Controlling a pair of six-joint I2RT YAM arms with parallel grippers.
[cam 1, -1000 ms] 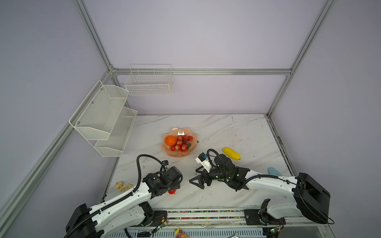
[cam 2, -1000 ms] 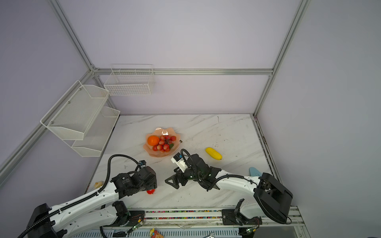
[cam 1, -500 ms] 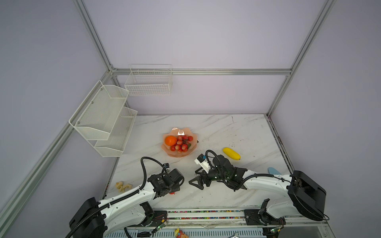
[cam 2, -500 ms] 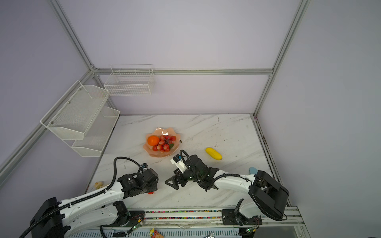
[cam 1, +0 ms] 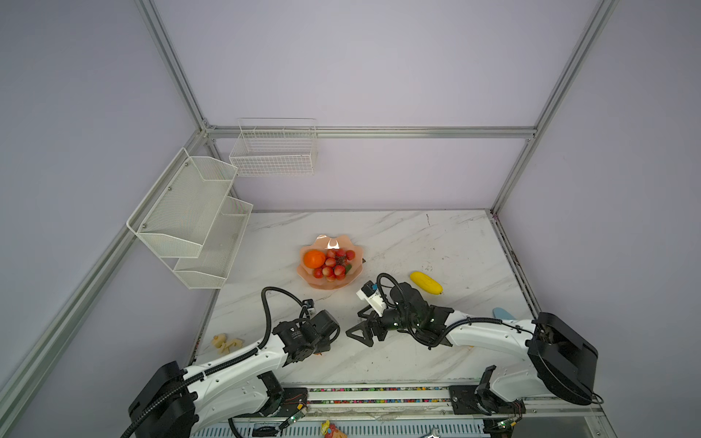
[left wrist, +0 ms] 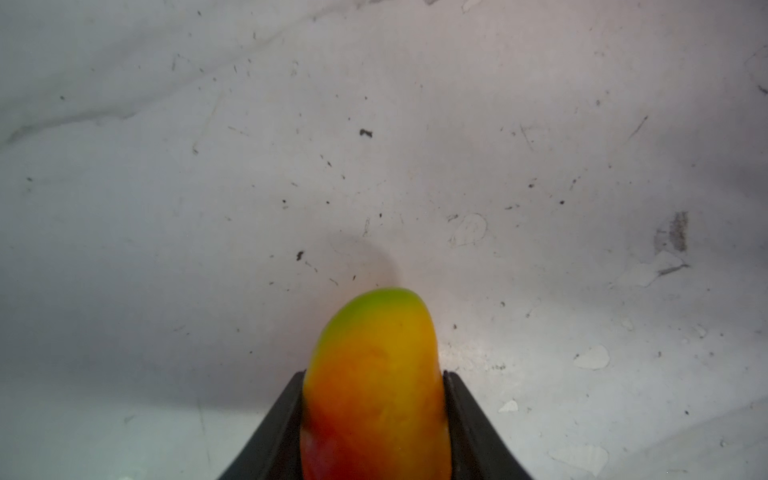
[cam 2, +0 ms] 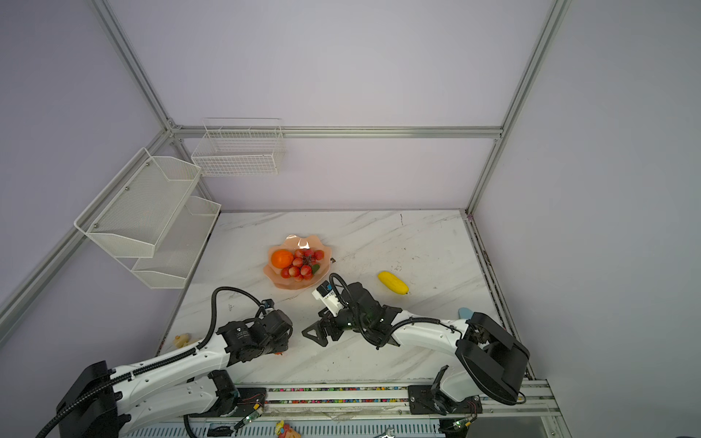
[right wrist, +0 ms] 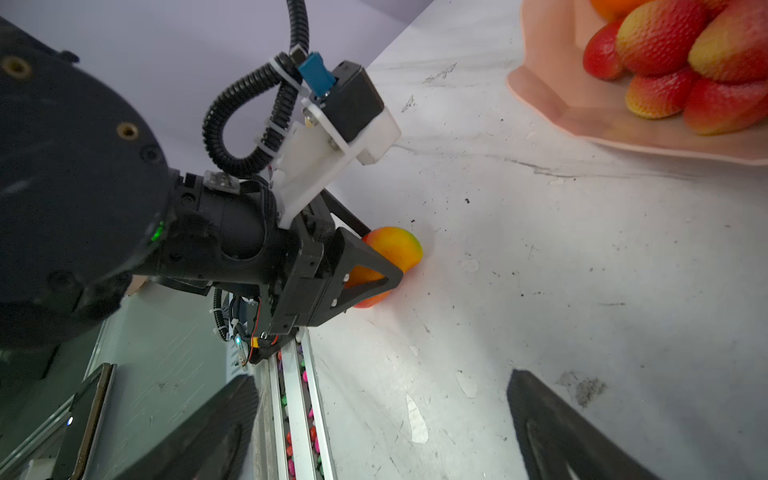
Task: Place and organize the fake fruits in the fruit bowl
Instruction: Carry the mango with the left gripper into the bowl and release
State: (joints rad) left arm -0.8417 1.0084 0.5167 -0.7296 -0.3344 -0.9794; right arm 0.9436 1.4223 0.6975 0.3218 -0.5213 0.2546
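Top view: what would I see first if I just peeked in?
The pink fruit bowl at the middle of the table, holding a bright orange and small red fruits, grabs the eye. Near the front edge, the left gripper hugs a red-and-yellow mango; a yellow fruit lies alone to the right.

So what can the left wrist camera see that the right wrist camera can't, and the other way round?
Only the left wrist view: both fingers of the left gripper, one against each side of the mango, seen close up.

Only the right wrist view: the bowl with small red fruits in it, the left gripper seen from outside, and the open right gripper with nothing in it.

Both: the mango, lying on the table between the left gripper's fingers.
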